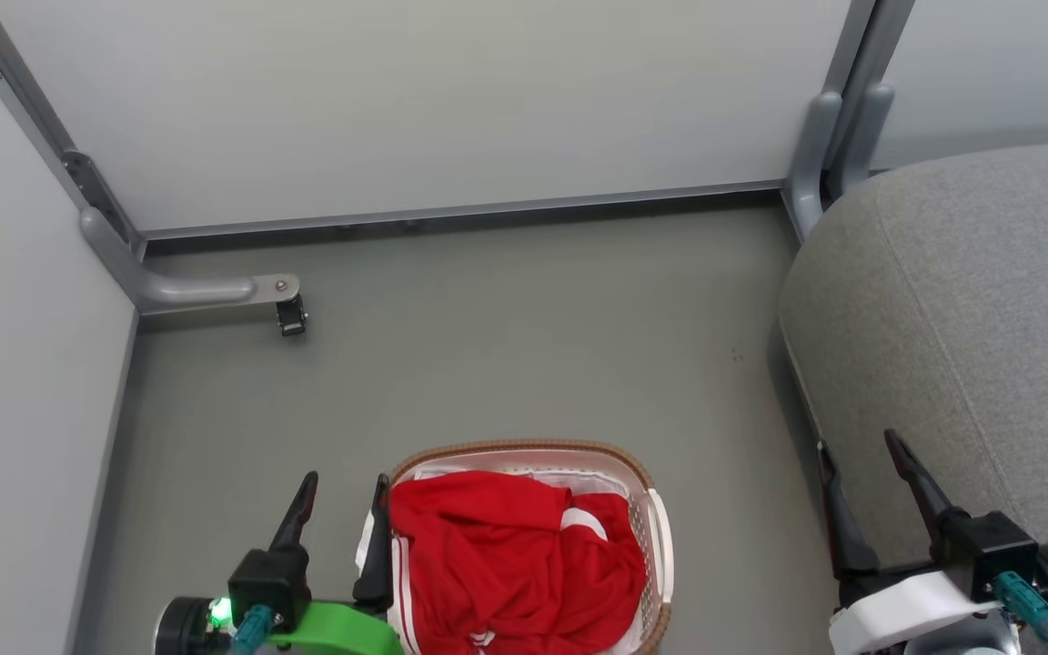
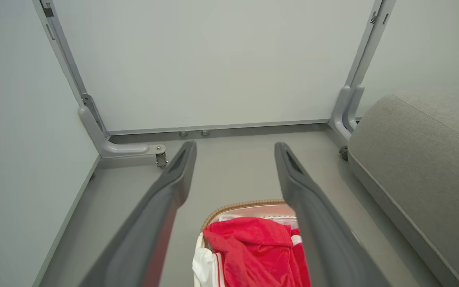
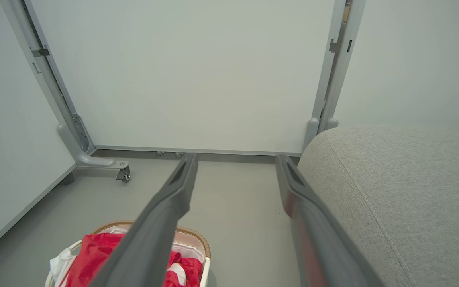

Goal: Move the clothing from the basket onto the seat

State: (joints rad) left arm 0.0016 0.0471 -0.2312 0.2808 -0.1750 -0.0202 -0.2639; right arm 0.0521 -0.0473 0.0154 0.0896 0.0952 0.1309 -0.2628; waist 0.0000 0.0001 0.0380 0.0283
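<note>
Showing red clothing point(image 1: 506, 555) heaped in basket point(image 1: 524, 448) at bottom centre. Left gripper point(image 1: 347, 478) lower left, right gripper point(image 1: 856, 441) lower right by seat point(image 1: 970, 300). Both jaws released, empty.

Crumpled red clothing point(image 1: 510, 564) in the basket point(image 1: 660, 532), beside the grey seat point(image 1: 970, 318)

Bright, flat, even light all round, walls a smooth pale grey. Soft shadow on the floor point(image 1: 760, 364) along the seat point(image 1: 970, 318) edge and below the back panel point(image 1: 415, 100). Head view sharp throughout. Over to the wrist views: fingers point(image 2: 153, 223) blur low in frame, tips crisper, a faint red sheen on them. Posts point(image 2: 60, 59) lean and bow toward the corners, wide-angle stretch. Clothing point(image 1: 506, 564) folds lightly shaded
</note>
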